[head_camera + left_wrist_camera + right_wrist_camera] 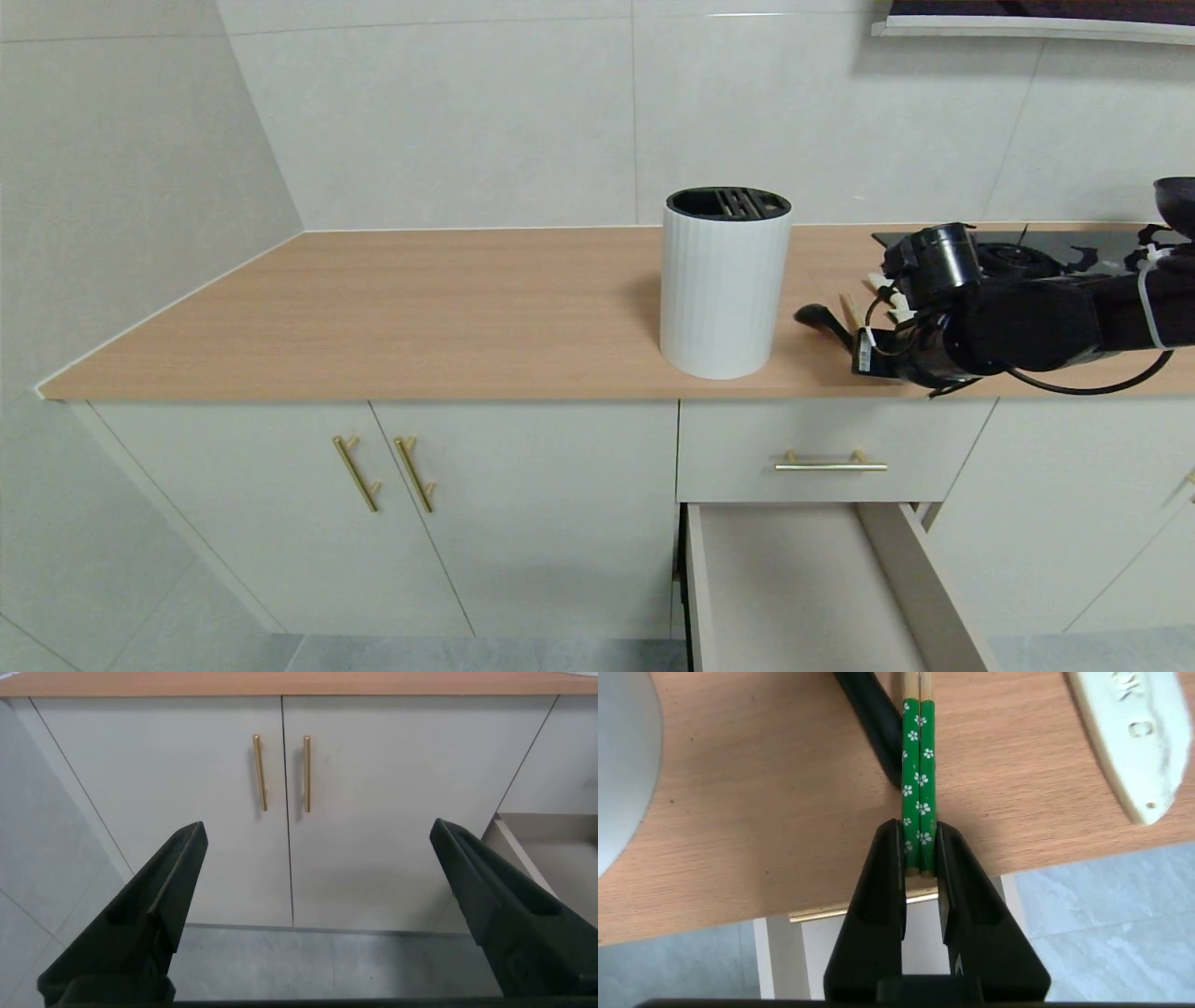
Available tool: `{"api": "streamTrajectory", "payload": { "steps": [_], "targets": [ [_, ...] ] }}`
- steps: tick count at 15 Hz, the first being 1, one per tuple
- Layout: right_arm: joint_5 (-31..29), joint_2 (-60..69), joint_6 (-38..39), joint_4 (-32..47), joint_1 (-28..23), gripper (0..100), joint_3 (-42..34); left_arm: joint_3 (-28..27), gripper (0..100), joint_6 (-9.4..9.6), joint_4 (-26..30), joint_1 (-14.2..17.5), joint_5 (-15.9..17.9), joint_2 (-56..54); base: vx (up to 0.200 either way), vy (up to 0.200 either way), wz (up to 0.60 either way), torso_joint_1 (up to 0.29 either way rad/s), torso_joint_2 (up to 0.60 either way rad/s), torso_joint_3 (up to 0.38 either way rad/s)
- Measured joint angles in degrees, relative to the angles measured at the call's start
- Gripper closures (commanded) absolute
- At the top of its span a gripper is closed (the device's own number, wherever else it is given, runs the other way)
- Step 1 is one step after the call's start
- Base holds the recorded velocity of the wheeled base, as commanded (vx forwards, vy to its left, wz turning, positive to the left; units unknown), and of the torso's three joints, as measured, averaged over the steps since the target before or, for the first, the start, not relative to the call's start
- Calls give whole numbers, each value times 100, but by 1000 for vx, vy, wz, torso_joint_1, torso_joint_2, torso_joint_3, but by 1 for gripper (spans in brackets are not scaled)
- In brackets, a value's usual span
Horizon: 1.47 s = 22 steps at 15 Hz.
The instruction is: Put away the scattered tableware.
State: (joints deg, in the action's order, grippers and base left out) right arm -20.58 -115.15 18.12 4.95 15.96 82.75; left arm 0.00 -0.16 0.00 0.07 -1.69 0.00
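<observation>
A pair of wooden chopsticks (920,775) with green, flower-printed ends lies on the wooden counter (420,308) near its front edge, and my right gripper (921,859) is shut on those green ends. In the head view the right gripper (864,350) sits just right of the white cylindrical utensil holder (726,280), with the chopsticks (850,311) pointing toward the back of the counter. A black utensil (814,317) lies beside the chopsticks, and a white utensil (1125,737) rests on their other side. My left gripper (318,840) hangs open and holds nothing, low before the cabinet doors (280,812).
An open drawer (803,579) juts out below the counter, under a closed drawer with a brass handle (829,464). A black cooktop (1055,247) lies at the back right. Tiled walls close the counter at the back and left.
</observation>
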Motion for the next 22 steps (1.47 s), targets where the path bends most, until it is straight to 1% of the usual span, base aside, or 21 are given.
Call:
{"api": "streamTrajectory", "payload": {
  "steps": [3, 5, 7, 10, 12, 14, 16, 19, 22],
  "targets": [
    [24, 479, 49, 16, 27, 100, -321, 0, 0, 0, 0, 0, 0, 0, 0, 0, 0, 0, 0, 0],
    [93, 1003, 55, 30, 72, 100, -769, 0, 0, 0, 0, 0, -2, 0, 0, 0, 0, 0, 0, 0],
    [295, 1626, 57, 249, 135, 100, -1250, 0, 0, 0, 0, 0, 0, 0, 0, 0, 0, 0, 0, 0],
    [890, 2649, 57, 1031, 223, 100, -1731, 0, 0, 0, 0, 0, -2, 0, 0, 0, 0, 0, 0, 0],
    [1339, 3255, 57, 1713, 243, 100, -1894, 0, 0, 0, 0, 0, -2, 0, 0, 0, 0, 0, 0, 0],
    [1883, 3688, 28, 2181, 254, 100, -2005, 0, 0, 0, 0, 0, -2, 0, 0, 0, 0, 0, 0, 0],
    [2243, 3963, -132, 2343, 265, 100, -2142, 0, 0, 2, 0, 0, 0, 0, 0, 0, 0, 0, 0, 0],
    [2687, 4123, -518, 2356, 325, 100, -2417, 0, 0, 0, 0, 0, -2, 0, 0, 0, 0, 0, 0, 0],
    [2747, 4169, -558, 2352, 628, 100, -2625, 0, 0, 0, 0, 0, 0, 0, 0, 0, 0, 0, 0, 0]
  ]
}}
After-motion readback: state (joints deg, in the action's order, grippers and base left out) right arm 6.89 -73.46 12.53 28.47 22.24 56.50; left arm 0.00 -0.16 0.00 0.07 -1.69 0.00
